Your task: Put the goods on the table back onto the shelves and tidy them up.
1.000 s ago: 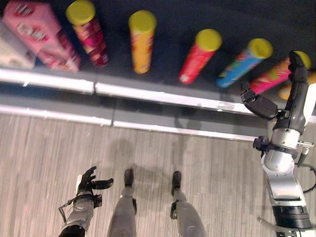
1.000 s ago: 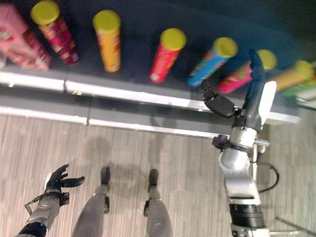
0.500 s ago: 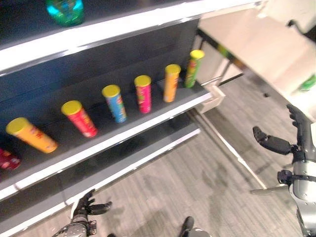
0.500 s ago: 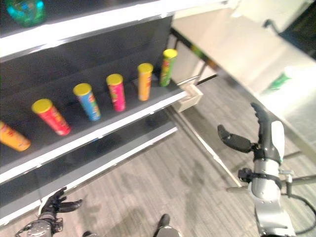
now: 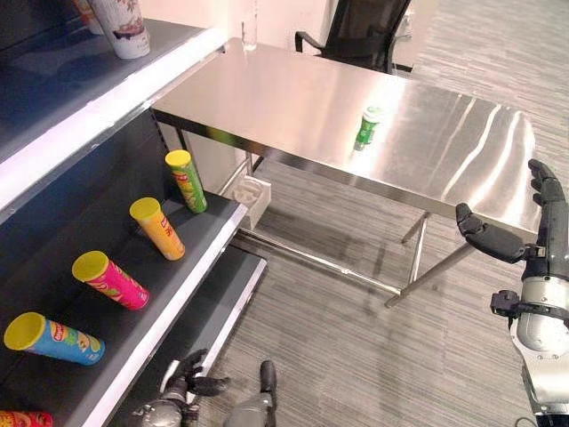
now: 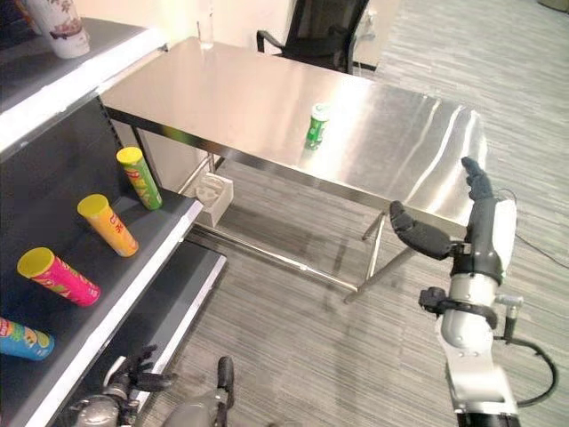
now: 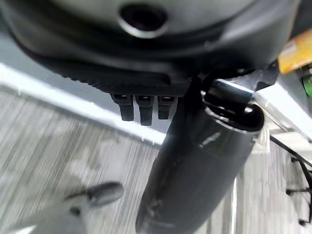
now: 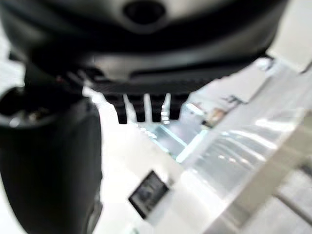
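Note:
A green can with a pale lid stands on the steel table, towards its right half. My right hand is raised at the table's near right edge, fingers straight and thumb spread, holding nothing. Its fingers show short and straight in the right wrist view. My left hand hangs low by the floor near the shelf's front, open and empty. On the dark shelf at left stand several yellow-lidded tubes: green, orange, pink and blue.
A white cup stands on the upper shelf at top left. A black office chair sits behind the table. A small white box rests on the floor under the table's left end. Grey floor lies open between shelf and table.
The whole view has swung right from the shelf to the steel table with the green can. The right hand stays raised and open; the left hand stays low.

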Motion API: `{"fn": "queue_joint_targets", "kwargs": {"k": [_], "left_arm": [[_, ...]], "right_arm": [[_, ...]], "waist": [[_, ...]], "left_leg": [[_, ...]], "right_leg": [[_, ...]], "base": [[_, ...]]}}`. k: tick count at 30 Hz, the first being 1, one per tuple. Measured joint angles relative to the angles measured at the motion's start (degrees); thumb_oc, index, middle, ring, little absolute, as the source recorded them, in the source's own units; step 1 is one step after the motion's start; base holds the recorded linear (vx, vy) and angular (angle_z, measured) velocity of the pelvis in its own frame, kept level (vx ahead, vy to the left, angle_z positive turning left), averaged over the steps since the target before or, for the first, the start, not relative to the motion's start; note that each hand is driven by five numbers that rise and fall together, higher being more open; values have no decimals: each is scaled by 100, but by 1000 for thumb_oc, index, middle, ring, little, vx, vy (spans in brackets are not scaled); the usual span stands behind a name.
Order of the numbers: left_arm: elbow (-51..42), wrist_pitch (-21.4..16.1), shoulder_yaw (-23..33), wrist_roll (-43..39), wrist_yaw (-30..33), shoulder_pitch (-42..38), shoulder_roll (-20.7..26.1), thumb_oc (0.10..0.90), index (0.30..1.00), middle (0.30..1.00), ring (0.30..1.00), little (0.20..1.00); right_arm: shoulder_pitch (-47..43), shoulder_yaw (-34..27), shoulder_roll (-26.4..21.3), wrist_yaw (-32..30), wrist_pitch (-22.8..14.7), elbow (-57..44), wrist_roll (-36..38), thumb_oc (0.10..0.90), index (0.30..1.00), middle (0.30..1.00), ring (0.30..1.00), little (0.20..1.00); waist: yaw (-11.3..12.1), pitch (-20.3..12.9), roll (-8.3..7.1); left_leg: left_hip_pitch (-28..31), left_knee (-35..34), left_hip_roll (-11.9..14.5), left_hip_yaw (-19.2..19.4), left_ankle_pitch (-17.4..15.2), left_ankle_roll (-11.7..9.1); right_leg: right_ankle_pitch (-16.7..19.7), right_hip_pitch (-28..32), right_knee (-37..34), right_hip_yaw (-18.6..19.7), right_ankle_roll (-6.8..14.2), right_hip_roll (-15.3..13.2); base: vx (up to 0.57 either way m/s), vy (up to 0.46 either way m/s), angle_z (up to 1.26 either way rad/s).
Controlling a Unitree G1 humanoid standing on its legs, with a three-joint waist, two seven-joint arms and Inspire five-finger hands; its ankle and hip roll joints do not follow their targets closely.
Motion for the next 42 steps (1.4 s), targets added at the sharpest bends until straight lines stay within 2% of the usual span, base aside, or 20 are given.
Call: {"fn": "queue_joint_targets", "kwargs": {"k": [2, 4, 6, 7, 10, 14, 15, 18, 19, 20, 22, 23, 29, 30, 32, 33, 34, 35, 38, 42], "left_arm": [[56, 44, 112, 1, 30, 71, -57, 800, 900, 900, 900, 900], [-25, 44, 120, 0, 93, 162, -22, 800, 900, 900, 900, 900], [-86, 49, 103, -1, 107, 71, 73, 800, 900, 900, 900, 900], [-147, 58, 85, 1, 100, 17, 46, 800, 900, 900, 900, 900], [-211, 43, -85, 0, 98, -144, -46, 800, 900, 900, 900, 900], [-126, 56, -127, 1, 127, -192, -212, 800, 900, 900, 900, 900], [26, 40, -56, 1, 171, -181, -275, 800, 900, 900, 900, 900], [43, 57, -69, 0, 243, 13, -226, 800, 900, 900, 900, 900], [32, 57, -123, 2, 242, 39, -122, 800, 900, 900, 900, 900], [38, 36, -62, 7, 250, 89, -93, 800, 900, 900, 900, 900], [23, 42, -16, 1, 350, 71, -289, 800, 900, 900, 900, 900], [0, 14, 13, -6, 339, 52, -340, 800, 900, 900, 900, 900], [-3, 12, 164, -133, 317, 34, -435, 800, 900, 900, 900, 900], [-12, 12, 152, -193, 237, -10, -465, 800, 900, 900, 900, 900], [-22, 12, 148, -238, 209, -7, -473, 800, 900, 900, 900, 900], [-20, 11, 145, -237, 199, -10, -473, 800, 900, 900, 900, 900], [-21, 21, 146, -239, 182, -15, -457, 800, 900, 900, 900, 900], [-30, 19, 142, -237, 185, -12, -463, 800, 900, 900, 900, 900], [-7, 49, 117, -233, 162, 127, -418, 800, 900, 900, 900, 900], [63, 60, 120, -223, 83, 370, -360, 800, 900, 900, 900, 900]], "right_arm": [[-12, 107, 10, 10, 64, 55, -17, 800, 900, 900, 900, 900], [25, 228, 52, 53, 115, 11, -39, 800, 900, 900, 900, 900], [-136, 234, 250, 43, 115, -12, -145, 800, 900, 900, 900, 900], [-94, 230, 282, 44, 144, -39, -165, 800, 900, 900, 900, 900], [-172, 127, 282, 11, 147, -55, -182, 800, 900, 900, 900, 900], [-238, -55, 293, 4, 141, -30, -202, 800, 900, 900, 900, 900], [-367, -96, 254, -65, 158, 52, -218, 800, 900, 900, 900, 900], [-293, -167, 241, -139, 156, 63, -225, 800, 900, 900, 900, 900], [-147, -244, 239, -163, 156, 45, -226, 800, 900, 900, 900, 900], [-104, -281, 215, -178, 145, 105, -226, 800, 900, 900, 900, 900], [-99, -394, 211, -178, 219, 396, -153, 800, 900, 900, 900, 900], [-158, -465, 200, -134, 229, 516, -8, 800, 900, 900, 900, 900], [-156, -791, 148, -6, 82, 453, 440, 800, 900, 900, 900, 900], [-124, -950, 89, 26, 8, 444, 670, 800, 900, 900, 900, 900], [-137, -971, 67, 34, -7, 456, 877, 800, 900, 900, 900, 900], [-127, -971, 68, 56, -13, 457, 998, 800, 900, 900, 900, 900], [-32, -972, 110, 153, -45, 471, 1280, 800, 900, 900, 900, 900], [31, -963, 113, 211, -48, 475, 1404, 800, 900, 900, 900, 900], [37, -911, 323, 518, -121, 496, 1911, 800, 900, 900, 900, 900], [256, -862, 375, 1052, -137, 523, 2844, 800, 900, 900, 900, 900]], "waist": [[-15, 25, -33], [63, 68, 25], [32, 312, 1], [6, 374, 50], [-32, 412, 129], [13, 414, 123], [-1, 443, 148], [-180, 464, 32], [-198, 422, -162], [-152, 380, -284], [-153, 326, -13], [-129, 264, 112], [-169, 288, -31], [-203, 319, -139], [-211, 331, -166], [-248, 332, -169], [-323, 351, -155], [-321, 351, -140], [-261, 311, -82], [-308, 245, 39]], "left_leg": [[386, -188, -189, 49, 43, 177], [794, -589, -175, 81, 317, 517], [1225, -972, -203, -54, 368, 559], [1376, -1119, -198, -248, 387, 433], [1453, -1300, -166, -551, 405, 430], [1634, -1387, -142, -853, 322, 331], [1772, -1390, -75, -1020, 159, 306], [2217, -1502, -64, -1345, 41, 121], [2298, -1511, -162, -1493, -46, 27], [2451, -1591, -166, -1575, -137, -49], [2534, -1611, 364, -1791, -237, -282], [2513, -1520, 701, -1791, -236, -439], [2328, -1123, 1269, -1925, 1, -927], [2097, -903, 1303, -1734, 144, -1175], [1918, -859, 1321, -1310, 156, -1151], [1793, -796, 1390, -919, 168, -1135], [1511, -665, 1384, -149, 225, -1012], [1432, -626, 1348, 146, 253, -960], [1448, -999, 1084, 291, 193, -652], [1691, -1613, 883, 212, 407, -581]], "right_leg": [[-57, 61, 476, -4, 252, -201], [-150, -500, 1868, -46, 484, -243], [307, -1658, 4247, -215, 724, -549], [177, -1953, 4070, -328, 557, -669], [328, -2146, 1980, -417, 556, -857], [1508, -1957, -641, -346, 850, -881], [1932, -2099, -1018, -53, 880, -756], [2291, -2001, -1013, 435, 880, -610], [2232, -1860, -1009, 640, 881, -622], [2556, -1780, -933, 695, 682, -635], [2466, -1715, -649, 514, 703, -196], [2332, -1657, -651, 269, 406, 101], [2138, -1135, -957, -357, -89, 610], [2074, -1090, -956, -554, -291, 591], [2017, -1067, -956, -736, -355, 592], [1993, -1058, -956, -850, -392, 586], [1959, -1027, -956, -1121, -475, 573], [1933, -1027, -959, -1148, -458, 577], [1905, -1027, -958, -1118, -449, 567], [1923, -1009, -948, -1131, -301, 442]], "base": [[191, 99, -17], [119, 68, -15], [152, -59, 20], [256, -137, 55], [188, -165, 59], [282, -215, 50], [221, -218, 66], [115, -135, 66], [214, -306, 69], [258, -441, 67], [241, -457, 56], [214, -518, 57], [66, -308, 49], [-20, -144, 61], [-51, -91, 53], [-88, -49, 78], [-75, -35, 73], [-3, 34, 65], [28, 36, 6], [66, 34, 9]]}}
